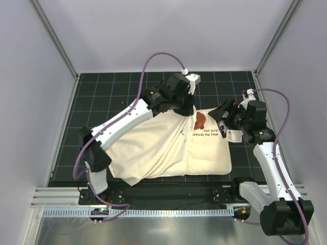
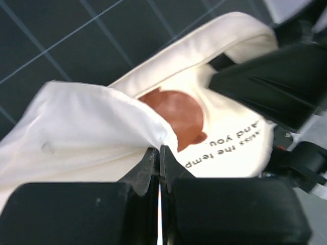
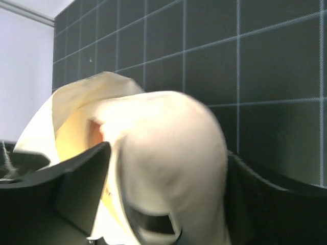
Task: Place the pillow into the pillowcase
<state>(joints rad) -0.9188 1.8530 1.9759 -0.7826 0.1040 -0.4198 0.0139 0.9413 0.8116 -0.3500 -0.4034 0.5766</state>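
My left claw is pinched tight on the hem of the pillowcase, beside the brown logo. My right claw stands spread wide, the pillow bulging between its fingers. The pillow's left half sits inside the pillowcase on the gridded mat; its right half lies bare.

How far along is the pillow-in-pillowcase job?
Done: pillowcase covers the left part of the pillow. In hand: left gripper shut on the case's hem beside the brown logo; right gripper, jaws open, straddles the pillow's right end. Left: logo end bare; case must come over it.
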